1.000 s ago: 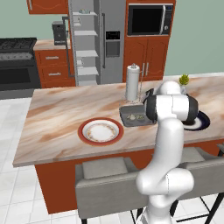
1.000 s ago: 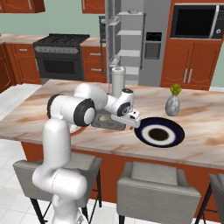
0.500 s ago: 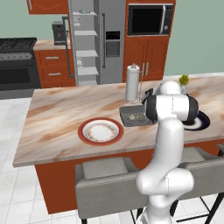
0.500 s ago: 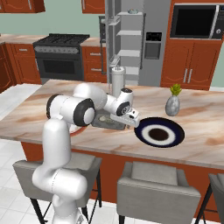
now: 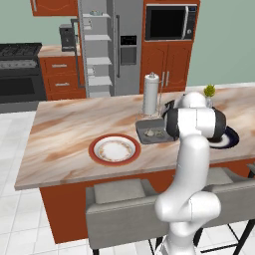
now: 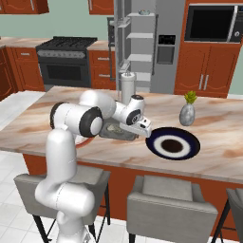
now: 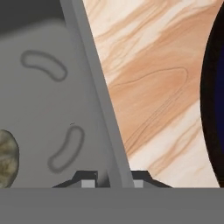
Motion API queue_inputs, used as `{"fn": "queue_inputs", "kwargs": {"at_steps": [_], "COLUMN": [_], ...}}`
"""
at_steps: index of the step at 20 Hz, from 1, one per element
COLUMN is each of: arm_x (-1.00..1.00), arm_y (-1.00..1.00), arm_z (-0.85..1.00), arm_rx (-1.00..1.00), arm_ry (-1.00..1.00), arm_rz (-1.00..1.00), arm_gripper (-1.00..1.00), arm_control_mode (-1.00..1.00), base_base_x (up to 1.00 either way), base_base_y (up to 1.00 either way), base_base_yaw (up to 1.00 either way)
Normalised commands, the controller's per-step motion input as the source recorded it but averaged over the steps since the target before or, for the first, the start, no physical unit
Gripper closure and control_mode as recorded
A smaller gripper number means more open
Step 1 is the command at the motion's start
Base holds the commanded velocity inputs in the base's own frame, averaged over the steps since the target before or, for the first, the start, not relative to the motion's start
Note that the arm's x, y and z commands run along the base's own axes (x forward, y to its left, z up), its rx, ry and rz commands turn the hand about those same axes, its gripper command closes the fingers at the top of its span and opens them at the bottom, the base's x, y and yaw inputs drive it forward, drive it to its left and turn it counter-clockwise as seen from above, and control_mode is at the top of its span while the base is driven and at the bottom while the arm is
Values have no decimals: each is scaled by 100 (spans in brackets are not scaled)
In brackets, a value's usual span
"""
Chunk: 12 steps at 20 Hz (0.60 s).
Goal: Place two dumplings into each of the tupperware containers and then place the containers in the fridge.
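- One dark grey rectangular tupperware container sits on the marble island counter, just at 3 o'clock of the red-rimmed plate and at 6 o'clock of the paper towel roll.
- Two dumplings lie inside it as seen from the left base view; in the hand view one mottled dumpling shows at 9 o'clock on the tub floor.
- One gripper, fingertips nearly together and straddling the container's side wall in the hand view; it appears pinched on that rim, one tip inside the tub, one outside.
- One dark blue plate lies just beside the container, at 3 o'clock of it in the right base view; a small plant vase stands at 12 o'clock of that plate.
- One fridge, door open, pale shelves exposed, stands well apart at 12 o'clock beyond the counter.
- Step, as judged: container being gripped for carrying to the fridge.
- Risk: a thin one-sided rim pinch could let the tub tilt on lifting and spill the dumplings.
- Risk: a weak pinch may slip off the wall.
- Risk: swinging out could knock the blue plate or the towel roll.
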Motion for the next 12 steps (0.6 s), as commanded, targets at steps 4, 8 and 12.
{"fn": "queue_inputs", "kwargs": {"at_steps": [4, 8, 12], "arm_x": [0, -42, -91], "arm_y": [16, 16, 35], "arm_z": [53, 78, 86], "arm_rx": [-1, 0, 0], "arm_ry": [1, 2, 4], "arm_rz": [-14, -13, -15], "arm_gripper": [100, 100, 100], "arm_control_mode": [-100, -100, -100], "base_base_x": [0, 0, 0], "base_base_y": [0, 0, 0], "base_base_yaw": [0, 0, 0]}}
